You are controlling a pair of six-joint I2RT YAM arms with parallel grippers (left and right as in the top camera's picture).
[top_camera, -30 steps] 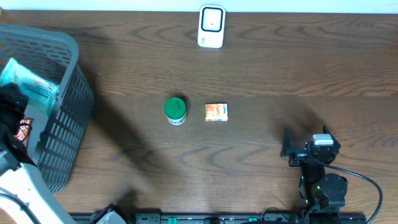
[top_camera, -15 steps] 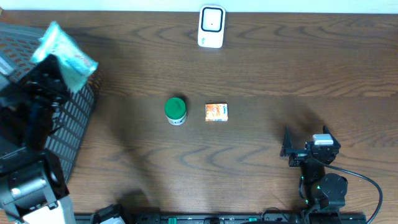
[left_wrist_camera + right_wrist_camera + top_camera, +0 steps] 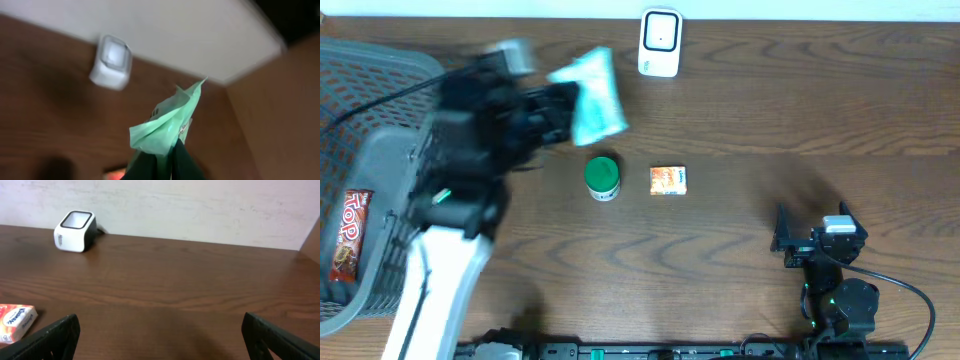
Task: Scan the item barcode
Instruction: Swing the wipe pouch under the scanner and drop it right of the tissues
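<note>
Left gripper (image 3: 563, 106) pinched tight aloft; right gripper (image 3: 780, 232) spread wide.

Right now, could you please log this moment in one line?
left gripper: shut on green packet | packet: aloft, short of barcode scanner | right gripper: open, empty

White box scanner (image 3: 659, 42) at the far edge; green-lidded jar (image 3: 602, 178) just left of orange carton (image 3: 668, 180) — grey mesh basket (image 3: 365, 100) far left, seemingly holding 1 wrapped bar (image 3: 348, 235).

Soft even light, heavy motion blur on the left arm
</note>
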